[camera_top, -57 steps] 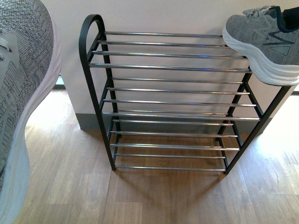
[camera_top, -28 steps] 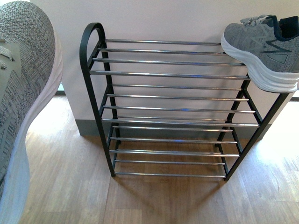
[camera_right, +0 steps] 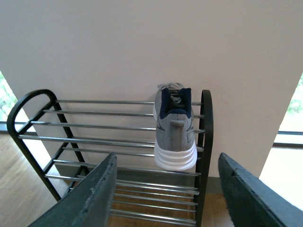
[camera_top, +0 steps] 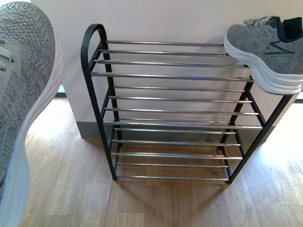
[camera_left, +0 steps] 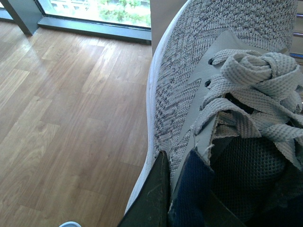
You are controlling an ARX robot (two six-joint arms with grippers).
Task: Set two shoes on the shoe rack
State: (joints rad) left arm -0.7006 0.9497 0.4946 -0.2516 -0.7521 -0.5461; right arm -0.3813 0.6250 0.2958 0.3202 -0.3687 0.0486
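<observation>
Well, one knit grey sneaker (camera_top: 267,47) sat atop the chrome-barred shoe rack (camera_top: 165,74), at its right end. The right gripper (camera_right: 166,163) gaped empty, and the left gripper (camera_left: 177,194) pinched the second sneaker (camera_left: 189,85) at its navy collar.

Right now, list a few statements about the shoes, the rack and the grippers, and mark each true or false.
1. One sneaker rests on the top tier of the rack, at its right end. True.
2. The right gripper is holding a shoe. False: its fingers are spread apart with nothing between them.
3. The left gripper grips the second sneaker at its collar. True.
4. The rack's lower tiers hold shoes. False: no shoe shows on them.
</observation>
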